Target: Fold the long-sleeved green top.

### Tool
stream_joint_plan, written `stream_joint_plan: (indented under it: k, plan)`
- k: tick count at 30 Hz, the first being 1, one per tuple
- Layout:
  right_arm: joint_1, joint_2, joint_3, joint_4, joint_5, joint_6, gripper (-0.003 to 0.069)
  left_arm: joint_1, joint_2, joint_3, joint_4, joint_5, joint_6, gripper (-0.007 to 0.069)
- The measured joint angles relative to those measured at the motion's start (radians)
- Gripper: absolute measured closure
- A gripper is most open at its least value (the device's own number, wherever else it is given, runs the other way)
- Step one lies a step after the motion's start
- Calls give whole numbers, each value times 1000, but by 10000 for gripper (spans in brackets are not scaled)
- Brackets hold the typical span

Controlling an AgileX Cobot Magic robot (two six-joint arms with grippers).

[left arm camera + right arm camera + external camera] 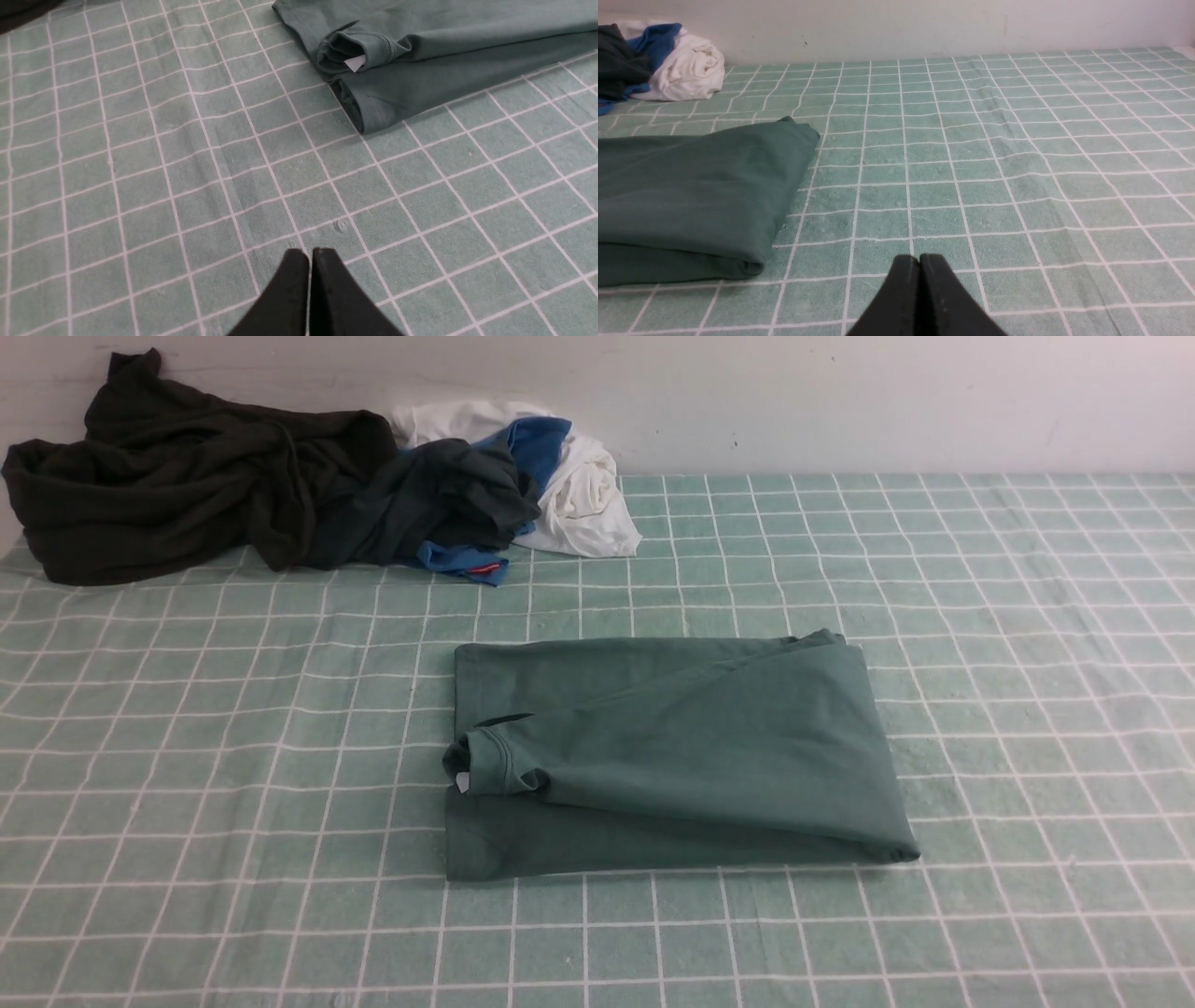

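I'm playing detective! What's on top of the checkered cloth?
The green top, folded, and the piled clothes behind it. What lies hidden inside the folds or under the pile can't be seen.

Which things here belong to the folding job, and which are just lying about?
Part of the job:
- green cotton long-sleeved top

Just lying about:
- very dark olive-black crumpled garment
- dark grey-green crumpled garment
- blue cloth
- white crumpled cloth
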Motion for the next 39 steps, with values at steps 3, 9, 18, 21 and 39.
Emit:
stream_joint_plan:
  k: [3,9,18,21,39]
  plan:
    - [0,0,0,-1,0,-8,673,0,0,0,0,0,0,628]
    - [0,0,-1,-2,2,-3,673,0,0,0,0,0,0,628]
    - [0,0,-1,-5,6,-3,673,0,0,0,0,0,0,628]
    - [0,0,-1,-6,6,-2,673,0,0,0,0,0,0,628]
    - [0,0,-1,-6,7,-2,673,174,-106,330,7,-657,1,628]
